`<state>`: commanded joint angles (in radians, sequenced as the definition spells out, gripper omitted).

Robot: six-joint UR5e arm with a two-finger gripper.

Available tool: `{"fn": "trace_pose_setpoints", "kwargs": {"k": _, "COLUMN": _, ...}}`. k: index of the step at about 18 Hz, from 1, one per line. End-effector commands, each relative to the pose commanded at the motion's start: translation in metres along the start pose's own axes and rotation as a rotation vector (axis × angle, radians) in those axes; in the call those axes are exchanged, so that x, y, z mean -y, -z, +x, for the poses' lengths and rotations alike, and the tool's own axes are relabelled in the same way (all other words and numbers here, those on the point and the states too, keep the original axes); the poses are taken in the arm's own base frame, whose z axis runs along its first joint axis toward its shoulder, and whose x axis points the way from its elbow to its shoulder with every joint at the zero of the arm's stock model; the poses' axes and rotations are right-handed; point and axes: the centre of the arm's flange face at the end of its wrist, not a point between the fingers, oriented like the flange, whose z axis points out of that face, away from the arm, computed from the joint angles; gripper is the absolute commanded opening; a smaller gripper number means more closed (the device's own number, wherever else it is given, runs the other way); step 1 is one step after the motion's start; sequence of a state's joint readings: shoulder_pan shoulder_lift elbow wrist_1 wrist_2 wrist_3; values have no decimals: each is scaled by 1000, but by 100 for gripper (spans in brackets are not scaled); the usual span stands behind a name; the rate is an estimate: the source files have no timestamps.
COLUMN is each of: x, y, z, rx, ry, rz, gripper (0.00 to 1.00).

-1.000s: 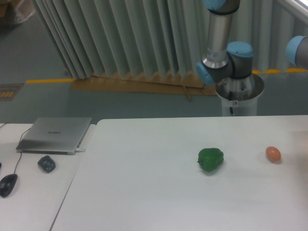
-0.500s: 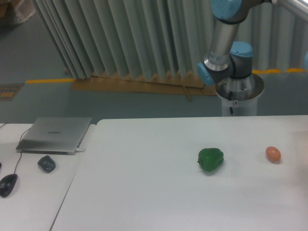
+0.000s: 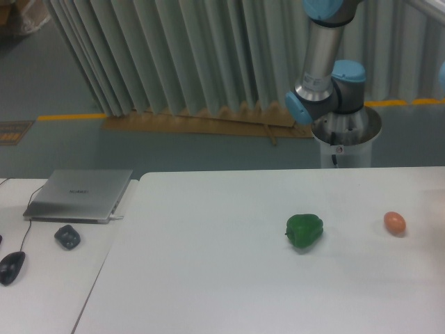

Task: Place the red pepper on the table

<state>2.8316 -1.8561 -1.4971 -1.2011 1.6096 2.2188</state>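
The red pepper is out of view. The wide white table [image 3: 208, 278] fills the lower part of the camera view. Behind its far right edge stands the arm's base [image 3: 345, 136], with the silver upper link [image 3: 321, 49] rising past the top of the frame. The gripper is out of the frame.
A green bell pepper [image 3: 304, 230] lies on the table right of centre. A small orange egg-shaped thing [image 3: 394, 223] sits further right. On the adjoining desk at left are a closed laptop [image 3: 80, 195], a dark object [image 3: 67, 236] and a mouse [image 3: 12, 267].
The arm's upper link has tilted and swung to the right. The blue joint that showed at the right edge a second ago has mostly left the frame. The objects on the table have not moved.
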Motion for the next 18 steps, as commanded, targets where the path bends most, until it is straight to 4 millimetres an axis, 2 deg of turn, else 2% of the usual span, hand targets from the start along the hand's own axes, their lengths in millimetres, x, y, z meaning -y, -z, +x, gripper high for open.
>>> {"fn": "trace_pose_setpoints", "kwargs": {"k": 2, "x": -4, "y": -1, "z": 1, "rx": 58, "ry": 224, "rz": 97, "gripper": 100}}
{"fn": "trace_pose_setpoints", "kwargs": {"k": 3, "x": -14, "y": 5, "z": 8, "rx": 76, "ry": 392, "rz": 114, "gripper": 100}}
{"fn": "trace_pose_setpoints", "kwargs": {"k": 4, "x": -32, "y": 13, "z": 11, "rx": 129, "ry": 659, "rz": 113, "gripper": 100}}
{"fn": "trace_pose_setpoints", "kwargs": {"k": 6, "x": -47, "y": 3, "z": 14, "rx": 151, "ry": 845, "rz": 137, "gripper": 100}}
{"fn": "trace_pose_setpoints", "kwargs": {"k": 8, "x": -62, "y": -4, "z": 17, "rx": 196, "ry": 1076, "rz": 237, "gripper": 100}}
{"fn": "trace_pose_setpoints", "kwargs": {"k": 9, "x": -66, "y": -9, "z": 15, "rx": 206, "ry": 1166, "rz": 296, "gripper": 100}}
{"fn": "trace_pose_setpoints", "kwargs": {"k": 13, "x": -69, "y": -21, "z": 3, "rx": 220, "ry": 1505, "rz": 356, "gripper": 100}}
{"fn": "trace_pose_setpoints", "kwargs": {"k": 16, "x": -73, "y": -26, "z": 4, "rx": 195, "ry": 1693, "rz": 385, "gripper": 100}}
{"fn": "trace_pose_setpoints", "kwargs": {"k": 18, "x": -75, "y": -40, "z": 14, "rx": 178, "ry": 1803, "rz": 398, "gripper": 100}}
